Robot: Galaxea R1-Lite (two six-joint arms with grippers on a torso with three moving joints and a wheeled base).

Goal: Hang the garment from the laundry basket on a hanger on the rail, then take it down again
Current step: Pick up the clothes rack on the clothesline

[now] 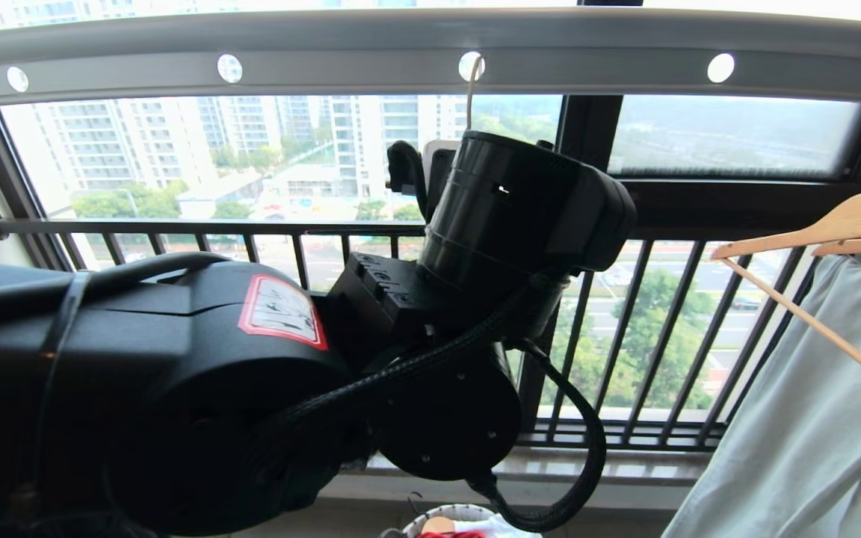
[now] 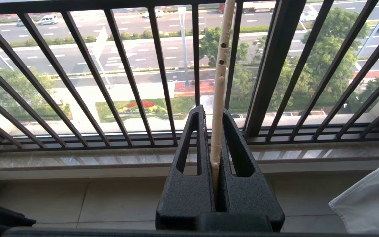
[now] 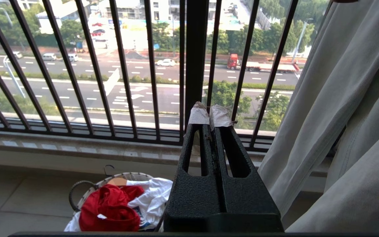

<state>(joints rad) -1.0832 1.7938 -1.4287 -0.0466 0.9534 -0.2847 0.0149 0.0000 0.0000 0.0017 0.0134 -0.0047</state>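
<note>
While head cam showed only the hanger (image 1: 470,93) hooked thru the rail (image 1: 430,56), L wrist cam caught the left gripper (image 2: 216,164) clamping it (right gripper (image 3: 210,118) closed, empty).

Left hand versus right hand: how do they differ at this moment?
The left hand is shut on the cream hanger, whose hook sits in a hole of the grey rail; the right hand is shut on nothing. The left hand is raised up near the rail; the right hand sits low, above the laundry basket holding the red garment. The right fingertips are wrapped in white tape; the left show none. Both are black and shut.
</note>
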